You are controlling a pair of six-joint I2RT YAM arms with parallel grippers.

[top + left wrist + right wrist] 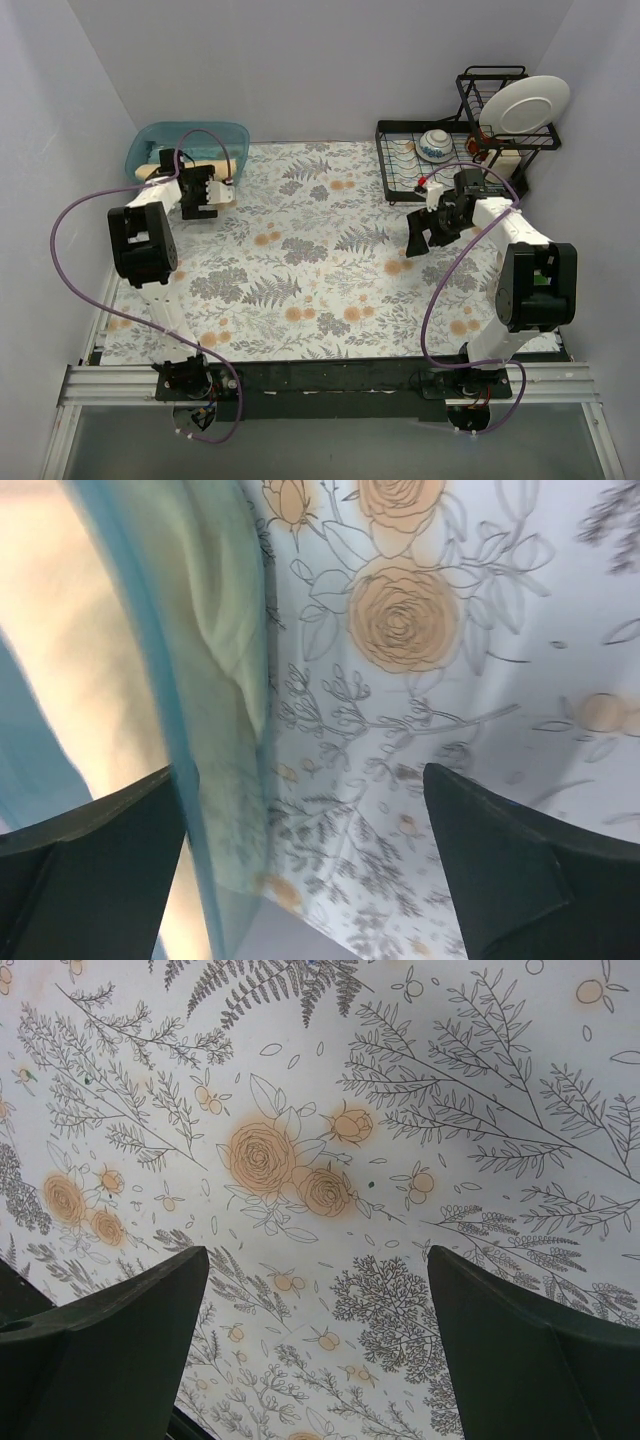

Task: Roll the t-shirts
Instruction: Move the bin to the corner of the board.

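Note:
A pale yellow-beige t-shirt (150, 172) lies rolled up in a translucent blue bin (195, 130) at the table's far left corner. In the left wrist view the shirt (60, 650) fills the bin behind its blue wall (135, 660). My left gripper (205, 197) is open and empty right beside the bin's near side; in its own view (310, 880) the left finger is at the bin wall. My right gripper (430, 235) is open and empty over the bare floral table covering (300, 1160) at the right, and in its own view (315, 1350) nothing lies between the jaws.
A black dish rack (400, 175) stands at the far right with a bowl (435, 145) and a white plate (523, 105) on it, just behind the right gripper. Grey walls close in the left, back and right sides. The floral covering (300, 270) spans the table.

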